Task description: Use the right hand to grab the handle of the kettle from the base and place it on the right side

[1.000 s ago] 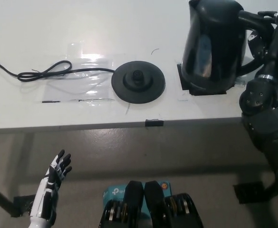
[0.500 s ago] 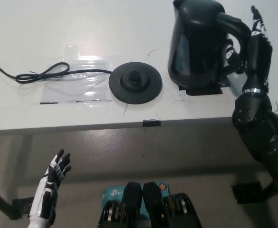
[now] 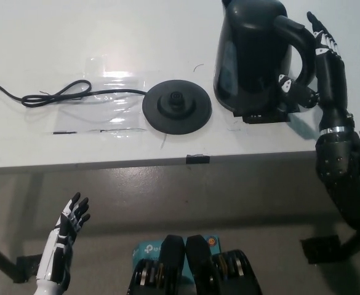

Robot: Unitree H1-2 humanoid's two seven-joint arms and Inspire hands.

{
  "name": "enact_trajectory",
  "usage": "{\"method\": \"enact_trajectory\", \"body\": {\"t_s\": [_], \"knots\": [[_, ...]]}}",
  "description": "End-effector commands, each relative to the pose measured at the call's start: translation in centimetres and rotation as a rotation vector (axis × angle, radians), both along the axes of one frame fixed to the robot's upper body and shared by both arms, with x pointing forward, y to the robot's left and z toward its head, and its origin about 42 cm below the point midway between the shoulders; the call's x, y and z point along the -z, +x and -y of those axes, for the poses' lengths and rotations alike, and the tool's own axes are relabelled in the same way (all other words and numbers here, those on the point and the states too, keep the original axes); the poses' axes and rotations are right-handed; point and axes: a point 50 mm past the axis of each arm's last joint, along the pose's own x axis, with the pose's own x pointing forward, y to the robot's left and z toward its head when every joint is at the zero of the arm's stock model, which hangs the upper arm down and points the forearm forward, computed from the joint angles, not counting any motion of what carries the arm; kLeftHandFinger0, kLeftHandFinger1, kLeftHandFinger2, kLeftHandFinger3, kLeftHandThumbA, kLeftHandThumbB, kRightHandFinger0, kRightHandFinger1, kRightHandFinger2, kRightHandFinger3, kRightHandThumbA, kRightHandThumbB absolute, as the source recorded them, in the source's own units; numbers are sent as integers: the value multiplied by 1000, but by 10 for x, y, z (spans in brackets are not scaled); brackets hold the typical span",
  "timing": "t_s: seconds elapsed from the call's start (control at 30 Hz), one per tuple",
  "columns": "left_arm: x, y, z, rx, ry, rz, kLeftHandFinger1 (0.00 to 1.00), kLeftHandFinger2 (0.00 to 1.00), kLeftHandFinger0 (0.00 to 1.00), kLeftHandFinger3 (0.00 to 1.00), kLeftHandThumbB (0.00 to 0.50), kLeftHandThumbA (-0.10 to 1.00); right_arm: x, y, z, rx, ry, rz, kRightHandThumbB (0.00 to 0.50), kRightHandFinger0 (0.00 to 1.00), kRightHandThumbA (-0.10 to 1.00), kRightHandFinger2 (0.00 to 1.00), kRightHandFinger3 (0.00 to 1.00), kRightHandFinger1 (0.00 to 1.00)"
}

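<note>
You're looking at what seems a lab or test room: a plain white table (image 3: 106, 37) with black tape marks (image 3: 197, 159) and clear film (image 3: 100, 104) stuck to it, a bare grey floor (image 3: 167, 196) below, and a boxed network device (image 3: 148, 249) lying there.

The tall glossy black electric kettle (image 3: 253, 55) is cut off at the top edge, so its lid is only partly seen. Its body hides most of the black tape-marked square (image 3: 263, 115) beneath. Left of the kettle, the thin black power cord (image 3: 56, 95) ends in a plug at the left edge, too small to make out.
</note>
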Motion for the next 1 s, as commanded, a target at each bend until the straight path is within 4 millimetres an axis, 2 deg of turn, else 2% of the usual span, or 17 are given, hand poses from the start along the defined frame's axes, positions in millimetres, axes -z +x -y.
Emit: {"method": "enact_trajectory", "body": {"t_s": [0.0, 0.07, 0.17, 0.37, 0.43, 0.5, 0.53, 0.57, 0.6, 0.67, 0.7, 0.73, 0.77, 0.8, 0.9, 0.93, 0.97], "knots": [[-11, 5, -5, 19, 18, 65, 1000, 1000, 1000, 1000, 499, 1000, -25, -9, 8, -80, 15, 68, 484, 1000, 863, 1000, 1000, 1000], [-12, 6, -6, 18, 18, 67, 1000, 1000, 1000, 1000, 500, 1000, -30, -18, 9, -100, 48, 101, 475, 1000, 1000, 1000, 1000, 1000], [-12, 7, -6, 15, 15, 61, 1000, 1000, 1000, 1000, 500, 1000, -39, -32, 12, -125, 110, 147, 500, 1000, 1000, 1000, 1000, 1000], [-13, 10, -5, 13, 16, 63, 1000, 1000, 1000, 1000, 500, 1000, -61, -69, 21, -56, 171, 369, 468, 1000, 1000, 1000, 1000, 1000], [-13, 11, -5, 17, 20, 66, 1000, 1000, 1000, 1000, 500, 1000, -68, -99, 18, -27, 159, 498, 467, 1000, 1000, 1000, 1000, 1000], [-12, 11, -3, 21, 22, 67, 1000, 1000, 1000, 1000, 499, 1000, -73, -141, 4, -29, 111, 630, 397, 1000, 1000, 1000, 1000, 1000], [-12, 11, -3, 22, 23, 64, 1000, 1000, 1000, 1000, 500, 1000, -73, -146, 3, -21, 102, 641, 396, 1000, 1000, 1000, 1000, 1000], [-11, 10, -3, 24, 26, 64, 1000, 1000, 1000, 1000, 500, 1000, -66, -171, -4, -45, 89, 652, 437, 1000, 1000, 1000, 1000, 1000], [-10, 9, -2, 24, 24, 62, 1000, 1000, 1000, 1000, 500, 1000, -59, -186, -9, -64, 100, 646, 439, 1000, 1000, 1000, 1000, 1000], [-7, 6, 0, 27, 21, 54, 1000, 1000, 1000, 1000, 500, 1000, -41, -200, -16, -91, 131, 593, 424, 1000, 1000, 1000, 1000, 1000], [-4, 5, 2, 32, 20, 47, 1000, 1000, 1000, 1000, 500, 1000, -21, -208, -17, -92, 125, 525, 403, 1000, 1000, 1000, 1000, 1000], [-3, 5, 3, 36, 18, 41, 1000, 1000, 1000, 1000, 500, 1000, 1, -210, -18, -86, 102, 451, 385, 1000, 1000, 1000, 1000, 1000], [-3, 5, 3, 38, 19, 37, 1000, 1000, 1000, 1000, 500, 1000, 10, -211, -18, -94, 108, 402, 404, 1000, 1000, 1000, 1000, 1000], [-3, 4, 4, 41, 23, 34, 1000, 1000, 1000, 1000, 500, 1000, 35, -215, -21, -128, 154, 268, 404, 1000, 1000, 1000, 1000, 1000], [-1, 5, 9, 50, 19, 30, 1000, 1000, 1000, 1000, 500, 1000, 75, -222, -23, -151, 207, 73, 402, 1000, 1000, 1000, 1000, 1000], [0, 5, 10, 52, 17, 28, 1000, 1000, 1000, 1000, 500, 1000, 81, -222, -22, -152, 204, 53, 381, 1000, 1000, 1000, 1000, 1000], [1, 5, 13, 53, 19, 22, 1000, 1000, 1000, 1000, 500, 1000, 105, -223, -22, -160, 218, -55, 355, 1000, 1000, 1000, 1000, 1000]]}}
